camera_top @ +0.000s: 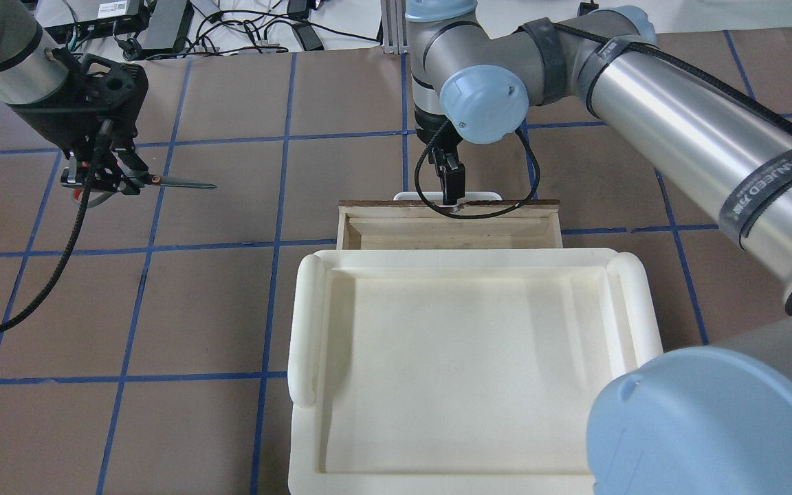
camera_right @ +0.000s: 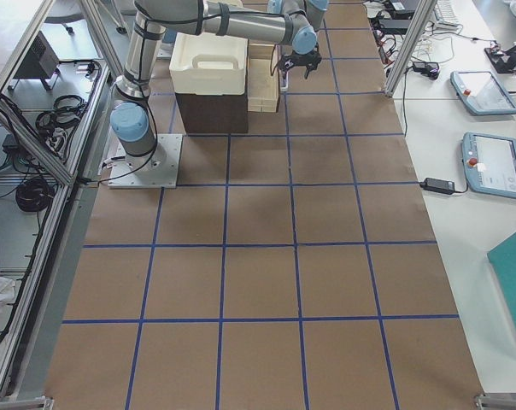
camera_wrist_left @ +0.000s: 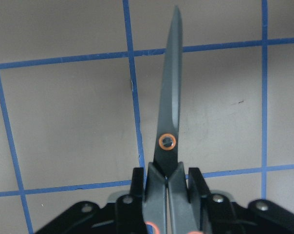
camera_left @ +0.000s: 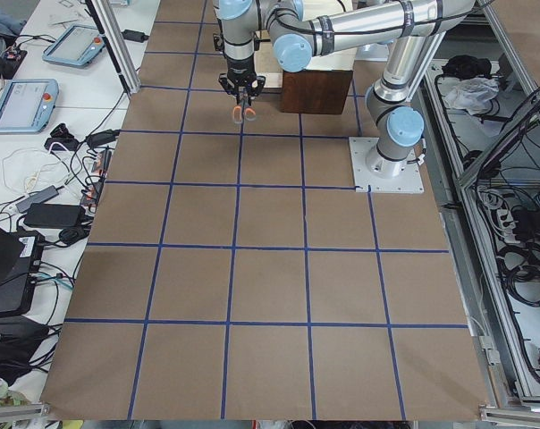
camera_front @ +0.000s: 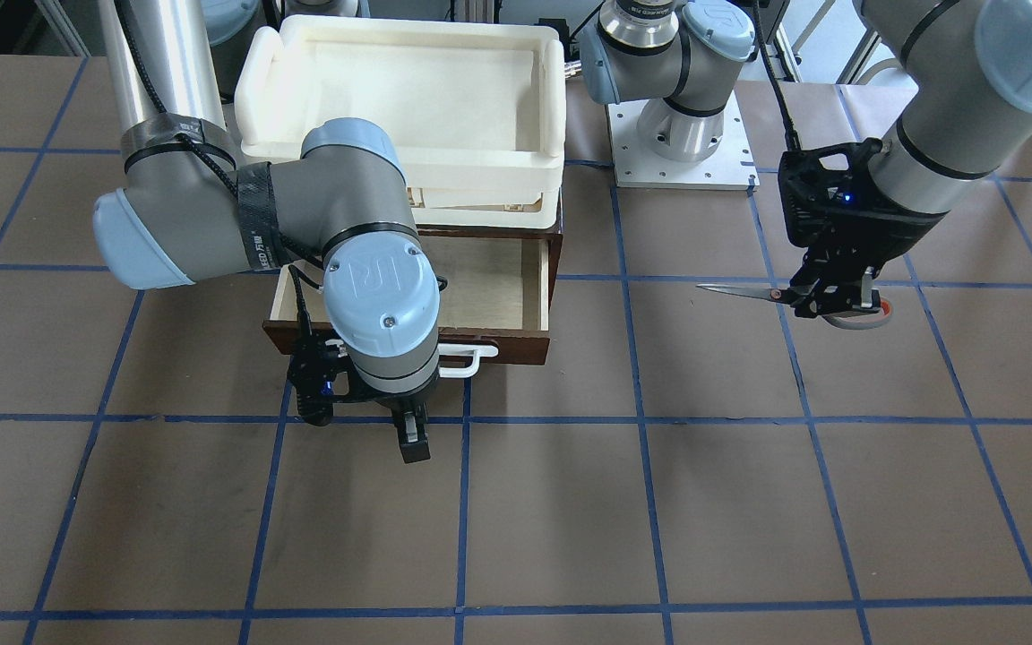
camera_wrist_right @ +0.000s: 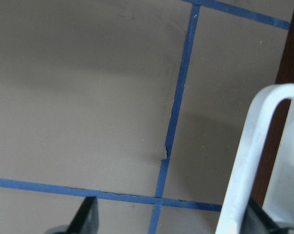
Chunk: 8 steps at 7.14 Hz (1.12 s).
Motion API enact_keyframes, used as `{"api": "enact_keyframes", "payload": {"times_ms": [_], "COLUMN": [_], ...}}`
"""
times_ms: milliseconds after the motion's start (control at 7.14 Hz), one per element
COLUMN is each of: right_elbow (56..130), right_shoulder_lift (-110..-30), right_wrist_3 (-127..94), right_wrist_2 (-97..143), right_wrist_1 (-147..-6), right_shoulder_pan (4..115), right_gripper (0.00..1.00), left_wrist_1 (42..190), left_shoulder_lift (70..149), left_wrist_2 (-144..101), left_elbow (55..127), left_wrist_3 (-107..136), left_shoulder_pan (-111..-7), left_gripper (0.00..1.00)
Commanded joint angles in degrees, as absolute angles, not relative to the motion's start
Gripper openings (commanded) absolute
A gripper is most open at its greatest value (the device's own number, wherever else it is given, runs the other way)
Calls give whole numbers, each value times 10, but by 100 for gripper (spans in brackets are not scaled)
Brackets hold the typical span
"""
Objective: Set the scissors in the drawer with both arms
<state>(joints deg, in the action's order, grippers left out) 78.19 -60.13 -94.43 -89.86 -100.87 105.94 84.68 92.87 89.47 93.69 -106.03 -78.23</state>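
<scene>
Scissors [camera_front: 744, 290]: held by the handles in the left gripper [camera_front: 829, 303], whose fingers are closed on them. They are located at middle right of the front-facing frame, well apart from the drawer [camera_front: 536, 296]. Blades are shut. The long axis is horizontal, tips pointed to frame left, projecting straight out beyond the fingertips.
Drawer: pulled open at frame centre, only its pale plywood floor seen.
Foam tray [camera_front: 552, 98]: set above and behind it, only its white floor seen.
Right gripper [camera_front: 413, 439]: jaws spread, white handle [camera_front: 478, 356] seen between them, unclamped.
</scene>
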Motion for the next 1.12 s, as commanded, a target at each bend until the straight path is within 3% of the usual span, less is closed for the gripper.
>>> {"api": "enact_keyframes", "payload": {"times_ms": [0,981], "right_elbow": [764,736], "right_shoulder_lift": [-591,-565], "right_wrist_3": [-927,-906], "right_wrist_2": [-898,-898], "right_wrist_1": [-1009,-1025], "right_shoulder_pan": [1056,1043], "right_gripper": [100,100], "left_wrist_1": [853,864], "left_shoulder_lift": [923,918], "left_wrist_2": [894,893], "left_elbow": [937,937], "left_wrist_3": [-1039,-1034], "left_shoulder_pan": [-797,-800], "left_gripper": [0,0]}}
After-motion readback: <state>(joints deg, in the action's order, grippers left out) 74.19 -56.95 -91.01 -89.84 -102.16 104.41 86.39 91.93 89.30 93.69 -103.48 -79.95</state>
